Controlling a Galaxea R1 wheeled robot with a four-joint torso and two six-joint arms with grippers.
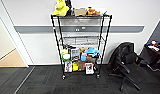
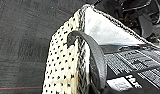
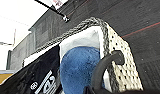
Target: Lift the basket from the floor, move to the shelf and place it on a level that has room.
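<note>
The shelf (image 1: 81, 45) is a tall, narrow rack of thin black metal posts and wire-grid tiers on small casters, standing against a pale wall on the dark charcoal carpet floor (image 1: 46, 81). Its top tier carries a yellow plush toy (image 1: 61, 8) and some tan and orange items. The level (image 1: 81, 41) below it is a flat wire grid that looks nearly bare, while the lower tiers are crowded with colourful boxes and packets. A black office chair (image 1: 124, 63) stands to the right of the rack.

The basket (image 2: 63, 65) has beige woven sides dotted with small dark gaps, a braided rim and a pale fabric lining. In both wrist views it sits above the carpet, a dark curved finger of the left end effector (image 2: 96, 62) hooked over its rim on one side and the right end effector (image 3: 106, 67) hooked over the rim on the other, so each seems closed on the rim. Inside lie a rounded blue fuzzy object (image 3: 78, 68) and a dark printed package (image 2: 136, 62).
</note>
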